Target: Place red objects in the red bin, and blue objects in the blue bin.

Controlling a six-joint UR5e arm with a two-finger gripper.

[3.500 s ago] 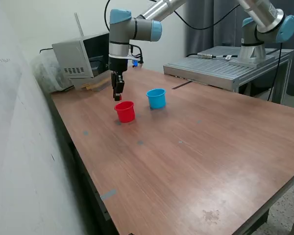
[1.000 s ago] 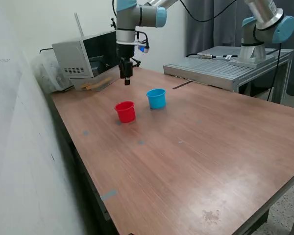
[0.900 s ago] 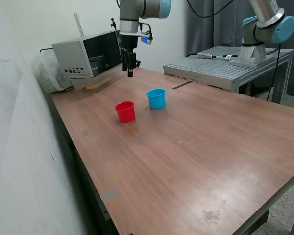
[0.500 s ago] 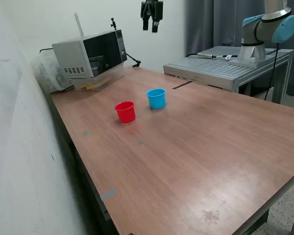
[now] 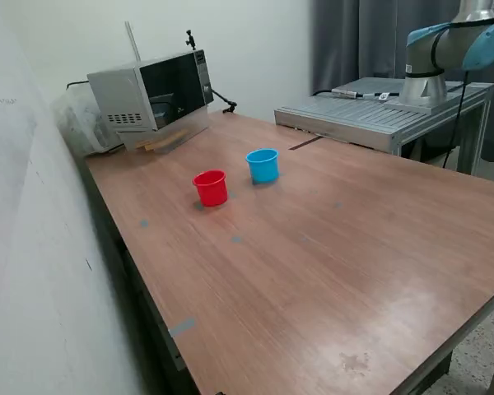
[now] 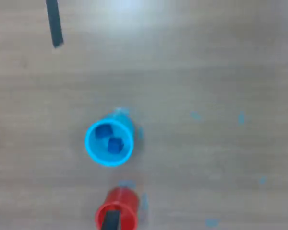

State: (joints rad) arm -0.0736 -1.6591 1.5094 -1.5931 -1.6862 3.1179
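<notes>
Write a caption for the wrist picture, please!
Looking down: two dark-blue cubes inside the blue cup, red cup beside it.

Red cup [image 6: 116, 214] interior partly hidden, cropped.

A silver-grey robot arm [image 5: 432, 62] with a light-blue joint cap showed, a black cable hanging beside it.
</notes>
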